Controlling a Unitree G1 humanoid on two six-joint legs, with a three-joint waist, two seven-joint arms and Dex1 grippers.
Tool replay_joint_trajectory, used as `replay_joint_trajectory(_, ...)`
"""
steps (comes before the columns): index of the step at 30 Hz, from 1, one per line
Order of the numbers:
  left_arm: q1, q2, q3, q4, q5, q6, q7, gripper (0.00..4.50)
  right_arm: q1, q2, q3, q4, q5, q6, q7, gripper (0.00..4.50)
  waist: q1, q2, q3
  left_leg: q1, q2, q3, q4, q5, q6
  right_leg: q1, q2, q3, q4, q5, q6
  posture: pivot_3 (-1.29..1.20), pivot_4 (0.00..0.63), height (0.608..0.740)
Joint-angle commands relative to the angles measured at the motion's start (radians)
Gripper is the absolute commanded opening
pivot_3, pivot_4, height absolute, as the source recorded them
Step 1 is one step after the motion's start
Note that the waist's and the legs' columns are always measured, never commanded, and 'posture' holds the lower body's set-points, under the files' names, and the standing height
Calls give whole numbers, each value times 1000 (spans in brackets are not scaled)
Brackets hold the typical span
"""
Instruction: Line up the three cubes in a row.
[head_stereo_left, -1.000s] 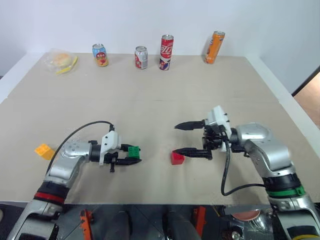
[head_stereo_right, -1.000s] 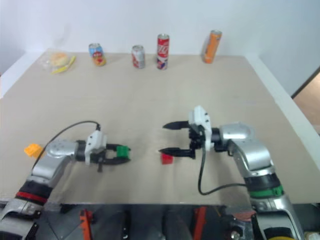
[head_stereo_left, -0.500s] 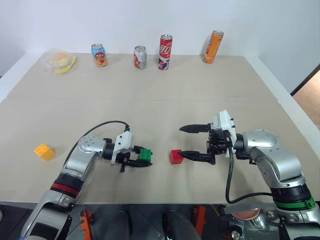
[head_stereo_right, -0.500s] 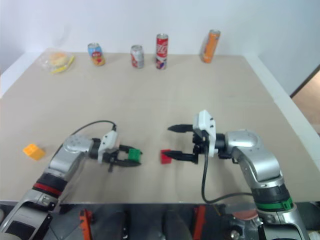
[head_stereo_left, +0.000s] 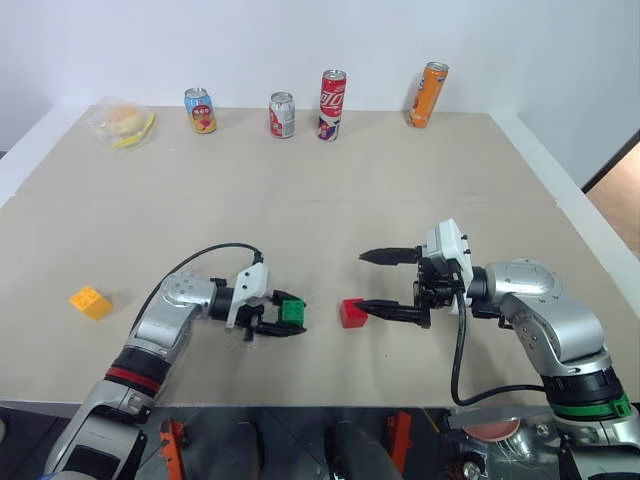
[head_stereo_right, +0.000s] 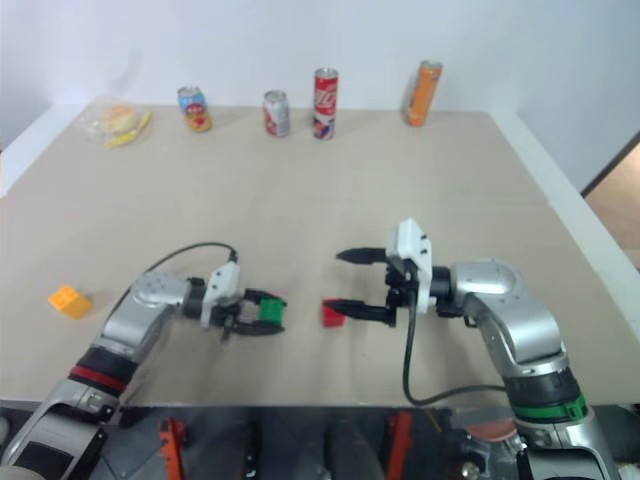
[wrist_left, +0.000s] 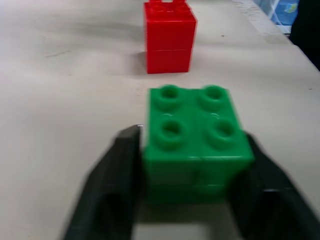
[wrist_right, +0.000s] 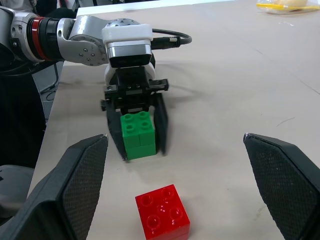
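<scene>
Green plastic sits between the two black fingers of the left tool (head_stereo_left: 288, 321): the green cube (head_stereo_left: 292, 311) rests studs-up on the beige desk (head_stereo_left: 320, 190). In the left wrist view one finger (wrist_left: 117, 170) lies along the block's side, but the other looks slightly off it, so I cannot tell whether the tool is gripping or merely bracketing it.

Taking that green cube as the landmark, the red cube (head_stereo_left: 352, 313) stands near it on its right, a bare strip of desk between them, also studs-up. The right tool (head_stereo_left: 378, 282) is just beyond the red cube, fingers spread wide and holding nothing; its lower fingertip (head_stereo_left: 362, 305) is right beside the red block, and whether they touch I cannot make out. The yellow-orange cube (head_stereo_left: 89, 302) lies well apart from the green one on its left, near the desk's edge and turned at an angle.

Far behind the green cube, along the back of the desk, stand four drink cans (head_stereo_left: 332, 104), with a clear plastic bag (head_stereo_left: 121, 124) holding something yellow at the left end.
</scene>
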Motion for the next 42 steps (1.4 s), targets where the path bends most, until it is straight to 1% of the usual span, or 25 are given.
replay_joint_trajectory(1, 0, 0, 22, -45, -17, -24, 1, 3822, -31, -8, -26, -20, 22, -9, 9, 4500, 0, 0, 0, 0, 0, 0, 0, 0, 0, 0, 0, 0, 0, 0, 0, 0, 150, 740)
replay_joint_trajectory(3, 11, 4, 39, -90, -50, -4, 0, 4443, -40, -7, -27, -22, 31, -2, 12, 4500, 0, 0, 0, 0, 0, 0, 0, 0, 0, 0, 0, 0, 0, 0, 0, 0, 150, 740)
replay_joint_trajectory(4, 17, 9, 52, -119, -67, 15, 6, 4481, -46, -6, -30, -25, 41, 5, 13, 4500, 0, 0, 0, 0, 0, 0, 0, 0, 0, 0, 0, 0, 0, 0, 0, 0, 150, 740)
replay_joint_trajectory(6, 45, 33, 125, -251, -142, 120, 71, 4481, -72, 0, -33, -32, 73, 28, 20, 4500, -1, 0, 0, 0, 0, 0, 0, 0, 0, 0, 0, 0, 0, 0, 0, 0, 150, 740)
replay_joint_trajectory(9, 90, 69, 213, -404, -212, 231, 166, 4481, -110, 16, -28, -32, 105, 49, 21, 4500, -7, 0, 0, 0, 1, 0, 0, 0, 0, -1, 1, 1, 1, 0, 0, 0, 150, 740)
replay_joint_trajectory(11, 145, 113, 324, -500, -244, 302, 266, 4481, -155, 42, -6, -19, 120, 57, 28, 4500, -15, 0, 0, 0, 2, 0, 0, 0, 0, 0, 2, 1, 1, 0, 0, 0, 150, 740)
replay_joint_trajectory(13, 197, 156, 412, -544, -253, 340, 331, 4481, -190, 66, 15, 3, 118, 55, 41, 4500, -18, 0, 0, 2, 4, 1, 0, 0, 0, 0, 3, 1, 1, 0, -1, 0, 150, 740)
replay_joint_trajectory(15, 265, 205, 517, -559, -268, 371, 374, 4481, -227, 95, 41, 35, 108, 45, 62, 4500, -17, 0, 0, 4, 6, 1, -1, 0, 0, 0, 6, 2, 2, 1, -3, 0, 150, 740)
replay_joint_trajectory(17, 339, 258, 617, -558, -278, 384, 383, 4481, -264, 126, 69, 74, 94, 28, 86, 4500, -17, 0, 0, 5, 8, 1, -2, 0, 0, 0, 7, 1, 2, 1, -4, 0, 150, 740)
replay_joint_trajectory(20, 430, 317, 754, -495, -291, 379, 375, 4481, -305, 170, 102, 126, 73, 0, 114, 4500, -17, 0, 0, 5, 11, 2, -2, 0, 0, 0, 9, 1, 2, 0, -9, 0, 150, 740)
replay_joint_trajectory(24, 504, 383, 858, -387, -284, 337, 329, 4481, -335, 211, 127, 167, 56, -27, 140, 4500, -12, 0, 0, 5, 12, 2, -3, 0, 0, -1, 10, 0, 2, -2, -13, 0, 150, 740)
replay_joint_trajectory(28, 525, 467, 897, -207, -247, 271, 272, 4481, -344, 237, 136, 175, 49, -37, 153, 4500, -12, -1, 0, 4, 13, 3, -3, 0, 0, -3, 9, 0, 2, -2, -14, 0, 150, 740)
replay_joint_trajectory(33, 500, 532, 860, -31, -226, 223, 211, 4481, -328, 240, 142, 140, 55, -28, 155, 4500, -13, -1, 0, 3, 14, 8, -5, 0, 0, -7, 8, 0, 3, -1, -16, 0, 150, 740)
replay_joint_trajectory(36, 484, 548, 813, 43, -203, 202, 170, 4481, -318, 238, 143, 121, 58, -21, 148, 4500, -13, -1, 0, 3, 15, 9, -5, 0, -1, -9, 8, 0, 4, -2, -17, 0, 150, 740)
replay_joint_trajectory(42, 437, 543, 711, 167, -126, 128, 148, 4481, -305, 229, 133, 94, 61, -7, 127, 4500, -13, -2, -1, 3, 15, 12, -5, 0, -1, -12, 8, 1, 9, -2, -17, 0, 150, 740)
